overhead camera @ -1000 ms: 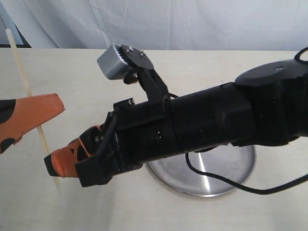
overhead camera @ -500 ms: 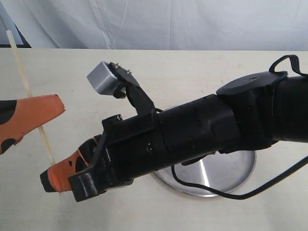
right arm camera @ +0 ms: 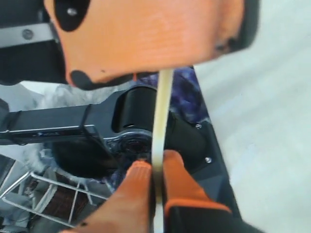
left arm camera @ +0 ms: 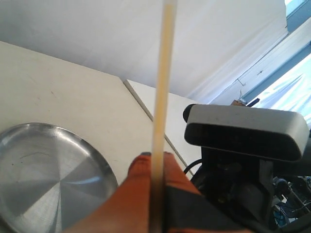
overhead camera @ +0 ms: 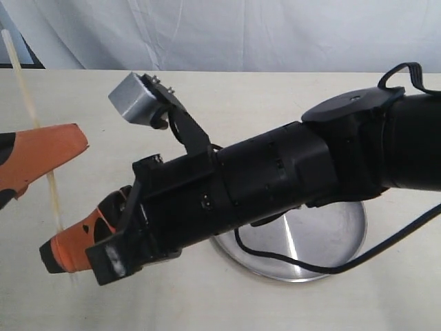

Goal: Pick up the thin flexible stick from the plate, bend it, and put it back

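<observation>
You have the stick (overhead camera: 26, 93) off the plate (overhead camera: 331, 238) and up in the air, well to the left of the plate in the exterior view, gripped at 2 places at once. The left gripper (overhead camera: 43, 155) is clamped on it near mid-length; the left wrist view shows its orange fingers (left arm camera: 138, 194) pressed flat against the stick with no gap. The right gripper (overhead camera: 63, 243), reaching across the table (overhead camera: 275, 103), pinches the lower end just as tightly, as its own wrist view confirms. Between and above the 2 grips the stick bows slightly, tilted a little from upright. By this showing, step 1 of 3, the pickup, is done; the bend has just begun to show, and the return to the plate is left to do.
</observation>
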You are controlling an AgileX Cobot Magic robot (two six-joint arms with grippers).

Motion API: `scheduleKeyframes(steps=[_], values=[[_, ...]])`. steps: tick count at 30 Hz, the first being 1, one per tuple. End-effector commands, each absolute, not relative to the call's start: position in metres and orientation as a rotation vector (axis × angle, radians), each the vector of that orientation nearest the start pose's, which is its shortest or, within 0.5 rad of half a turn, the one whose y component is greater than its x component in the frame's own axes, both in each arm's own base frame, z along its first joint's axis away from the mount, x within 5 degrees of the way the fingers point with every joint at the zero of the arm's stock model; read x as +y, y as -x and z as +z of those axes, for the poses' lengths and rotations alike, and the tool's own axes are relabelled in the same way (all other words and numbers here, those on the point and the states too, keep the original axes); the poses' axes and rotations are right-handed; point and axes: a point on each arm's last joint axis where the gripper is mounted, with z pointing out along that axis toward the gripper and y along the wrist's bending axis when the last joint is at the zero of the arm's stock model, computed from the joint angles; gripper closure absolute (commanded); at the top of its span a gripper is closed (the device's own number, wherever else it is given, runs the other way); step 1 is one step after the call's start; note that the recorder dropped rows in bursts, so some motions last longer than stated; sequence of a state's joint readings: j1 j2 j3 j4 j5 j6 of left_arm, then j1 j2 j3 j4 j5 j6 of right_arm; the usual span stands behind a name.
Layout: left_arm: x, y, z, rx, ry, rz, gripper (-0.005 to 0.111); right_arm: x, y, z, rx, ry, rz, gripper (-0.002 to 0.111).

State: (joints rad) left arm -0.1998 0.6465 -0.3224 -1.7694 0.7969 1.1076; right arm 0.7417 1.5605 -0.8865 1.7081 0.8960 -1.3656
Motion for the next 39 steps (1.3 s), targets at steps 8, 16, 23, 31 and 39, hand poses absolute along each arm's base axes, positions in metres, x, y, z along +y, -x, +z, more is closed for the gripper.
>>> scheduleKeyframes(steps=[8,16,23,31,39], values=[[-0.087,-0.094,0.283,1.777,-0.223,-1.344,0.066,0.260,-0.193,0.266,1.986,0.866,1.456,0.108],[-0.088,-0.092,0.275,1.838,-0.322,-1.253,0.107,0.267,-0.197,0.288,1.894,0.892,1.494,0.108],[-0.085,-0.096,0.271,1.864,-0.307,-1.161,0.107,0.267,-0.192,0.296,1.868,0.906,1.568,0.108],[-0.083,-0.098,0.268,1.883,-0.322,-1.097,0.107,0.267,-0.186,0.300,1.840,0.946,1.659,0.108],[-0.084,-0.098,0.273,1.849,-0.260,-1.177,0.107,0.267,-0.187,0.298,1.852,0.952,1.631,0.108]])
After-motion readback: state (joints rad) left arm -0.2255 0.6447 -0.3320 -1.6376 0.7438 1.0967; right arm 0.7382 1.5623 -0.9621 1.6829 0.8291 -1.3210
